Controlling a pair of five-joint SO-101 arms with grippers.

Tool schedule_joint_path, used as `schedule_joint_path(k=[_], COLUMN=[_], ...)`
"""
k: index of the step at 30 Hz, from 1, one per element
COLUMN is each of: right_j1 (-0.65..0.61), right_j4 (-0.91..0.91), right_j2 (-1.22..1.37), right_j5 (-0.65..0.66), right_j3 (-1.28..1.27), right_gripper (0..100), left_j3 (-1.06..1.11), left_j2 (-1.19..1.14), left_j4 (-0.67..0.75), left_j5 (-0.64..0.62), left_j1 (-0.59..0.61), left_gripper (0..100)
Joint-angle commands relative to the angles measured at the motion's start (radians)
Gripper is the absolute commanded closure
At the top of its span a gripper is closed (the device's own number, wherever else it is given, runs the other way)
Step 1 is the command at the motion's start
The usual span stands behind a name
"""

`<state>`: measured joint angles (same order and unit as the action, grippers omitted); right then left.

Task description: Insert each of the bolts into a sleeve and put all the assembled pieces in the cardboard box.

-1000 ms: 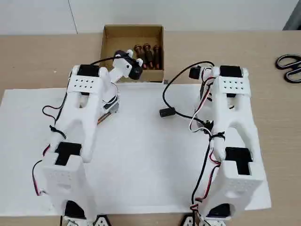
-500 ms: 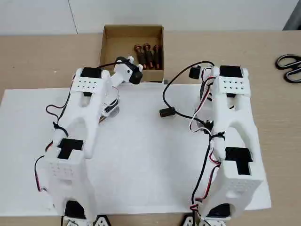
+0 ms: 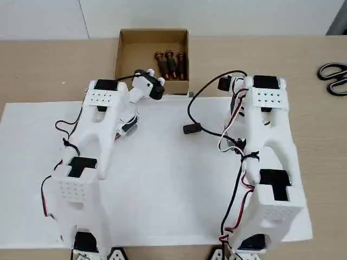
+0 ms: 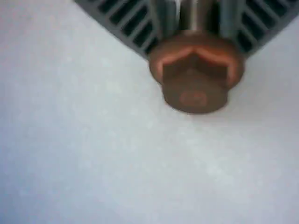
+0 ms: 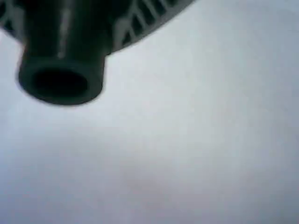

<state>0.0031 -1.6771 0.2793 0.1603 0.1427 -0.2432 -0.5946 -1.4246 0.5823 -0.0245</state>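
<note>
Left wrist view: left gripper clamped a copper bolt by its shank, head toward cam. Right gripper held a black sleeve, bore exposed, prob. to mate w/ the bolt. Three assembled pcs lay in the cardboard box.

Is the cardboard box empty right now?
No, the high view shows three bolt pieces lying side by side inside the cardboard box.
</note>
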Motion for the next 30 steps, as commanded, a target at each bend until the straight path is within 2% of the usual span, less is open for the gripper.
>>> schedule_joint_path(k=[1,8,12,20,27,30], right_j1=[0.004,0.002,-0.015,-0.088,-0.087,-0.087], right_j4=[0.005,-0.002,-0.005,0.004,0.004,0.004], right_j2=[-0.065,-0.147,-0.321,-0.67,-0.914,-1.017], right_j5=[0.011,0.011,0.005,0.011,0.009,0.003], right_j3=[0.005,0.009,0.002,-0.253,-0.37,-0.384], right_gripper=[99.4,99.4,99.5,99.5,99.5,99.5], left_j3=[-0.012,-0.012,-0.012,-0.012,-0.008,-0.008], left_j2=[-0.023,0.117,0.272,0.47,0.563,0.635], left_j4=[0.015,-0.025,-0.071,-0.222,-0.276,-0.27], left_j5=[0.0,-0.049,-0.086,-0.328,-0.341,-0.404], left_j1=[0.018,0.015,-0.014,-0.071,-0.064,-0.081], left_gripper=[100,100,99,99,99,99])
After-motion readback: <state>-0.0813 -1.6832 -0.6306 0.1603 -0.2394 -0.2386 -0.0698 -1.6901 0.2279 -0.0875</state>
